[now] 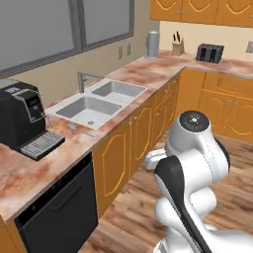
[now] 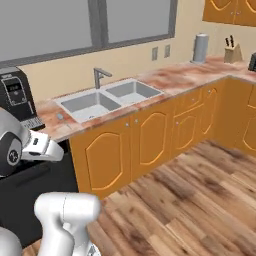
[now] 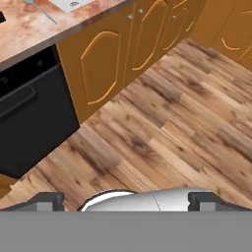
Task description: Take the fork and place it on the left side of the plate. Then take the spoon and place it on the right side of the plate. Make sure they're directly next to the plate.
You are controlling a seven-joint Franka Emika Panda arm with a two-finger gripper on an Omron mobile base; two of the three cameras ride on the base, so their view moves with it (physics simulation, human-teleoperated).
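Your pincer (image 3: 123,201) stands wide with nothing in it, aimed at the wooden floor (image 3: 167,133). A slim utensil (image 3: 47,15), perhaps the spoon, lies on the tabletop (image 3: 24,29) at eleven o'clock.

Edges and small things

A thin grey utensil (image 3: 45,13) on the surface (image 3: 19,29) at the hand view's upper left is too small to identify; the coffee machine (image 2: 15,95) is cut by the right base view's left edge, the toaster (image 2: 253,62) by its right edge

Glossy white rounded arm (image 1: 197,163) with dark joints and black cap.
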